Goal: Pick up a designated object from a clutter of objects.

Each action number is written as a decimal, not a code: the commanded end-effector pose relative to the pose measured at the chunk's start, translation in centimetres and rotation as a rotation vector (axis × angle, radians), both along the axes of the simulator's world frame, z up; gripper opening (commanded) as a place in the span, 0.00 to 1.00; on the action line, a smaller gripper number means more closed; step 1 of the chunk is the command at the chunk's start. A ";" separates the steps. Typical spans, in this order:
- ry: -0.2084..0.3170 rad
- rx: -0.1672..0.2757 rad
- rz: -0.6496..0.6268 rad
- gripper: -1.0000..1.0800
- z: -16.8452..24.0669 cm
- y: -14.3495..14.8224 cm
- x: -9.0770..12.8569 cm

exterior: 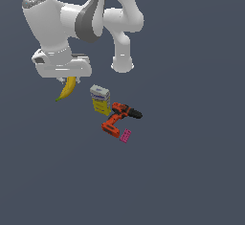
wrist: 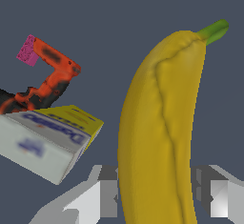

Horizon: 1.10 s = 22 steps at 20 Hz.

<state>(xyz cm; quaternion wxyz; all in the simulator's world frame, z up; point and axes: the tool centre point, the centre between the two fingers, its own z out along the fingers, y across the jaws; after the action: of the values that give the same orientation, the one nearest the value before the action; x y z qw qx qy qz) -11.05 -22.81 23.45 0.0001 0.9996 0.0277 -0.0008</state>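
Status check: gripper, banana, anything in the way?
Gripper around banana, jaws either side. Box, drill, block apart, not blocking.

The carton box carries blurred blue print (too smeared to read).

The banana in my gripper is plain yellow with a green stem tip; my fingers are pale grey and white; the carton box is white over yellow with blurred blue print; the power drill is orange and black; the studded block is pink; the floor is flat slate blue.
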 end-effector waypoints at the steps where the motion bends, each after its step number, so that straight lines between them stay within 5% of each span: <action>1: 0.000 -0.002 0.000 0.00 2.6 0.2 -0.3; 12: -0.001 -0.001 0.000 0.00 11.3 0.8 -1.1; 22: -0.002 0.000 0.001 0.00 14.3 1.0 -1.1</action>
<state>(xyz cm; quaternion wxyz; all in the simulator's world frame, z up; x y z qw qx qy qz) -12.22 -21.84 37.43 -0.0002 0.9996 0.0283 -0.0005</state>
